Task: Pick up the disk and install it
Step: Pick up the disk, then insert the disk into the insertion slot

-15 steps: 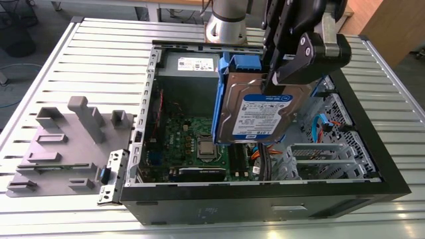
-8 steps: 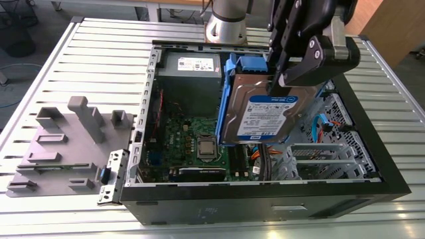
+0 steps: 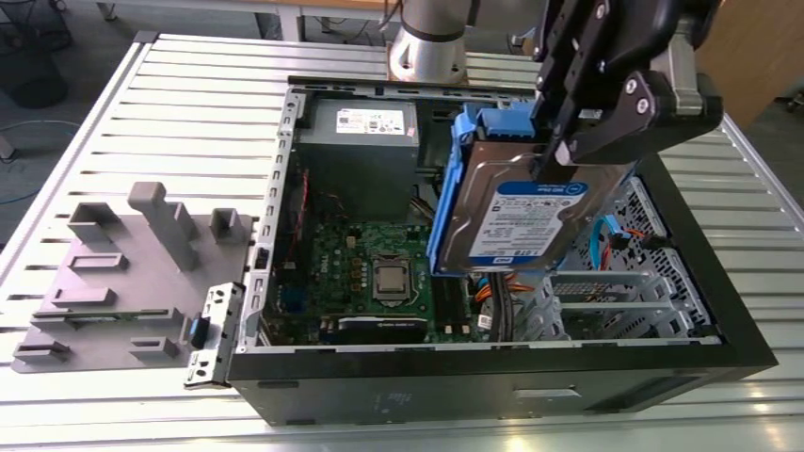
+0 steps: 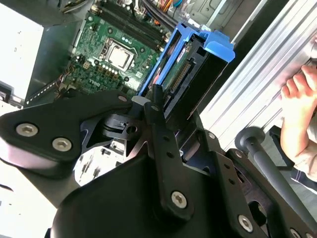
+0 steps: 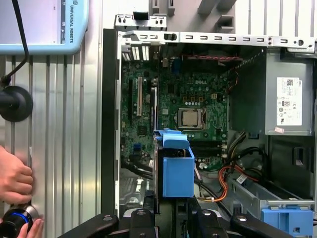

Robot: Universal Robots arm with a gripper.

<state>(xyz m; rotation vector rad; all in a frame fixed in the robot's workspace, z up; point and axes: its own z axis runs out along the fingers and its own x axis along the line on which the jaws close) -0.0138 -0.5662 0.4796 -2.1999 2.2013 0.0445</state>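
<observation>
Slatted table (image 3: 164,94), open computer case (image 3: 503,386), tool (image 3: 556,162) clamping blue-framed silver disk (image 3: 522,221), white-and-blue label

The disk (image 3: 515,221) in the hand (image 3: 554,172) over the case (image 3: 503,365); fixture (image 3: 126,273) beside the case, at the exterior view's left.

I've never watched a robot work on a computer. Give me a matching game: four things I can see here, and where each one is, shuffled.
Things:
1. the disk
2. grey box with a white sticker
3. green circuit board
4. grey plastic fixture

Places:
A. on the slatted table, outside the computer case, at the exterior view's left
B. flat on the case floor
C. clamped in the end effector, above the open case
D. in a corner inside the case

Pairs: 1-C, 2-D, 3-B, 4-A
</observation>
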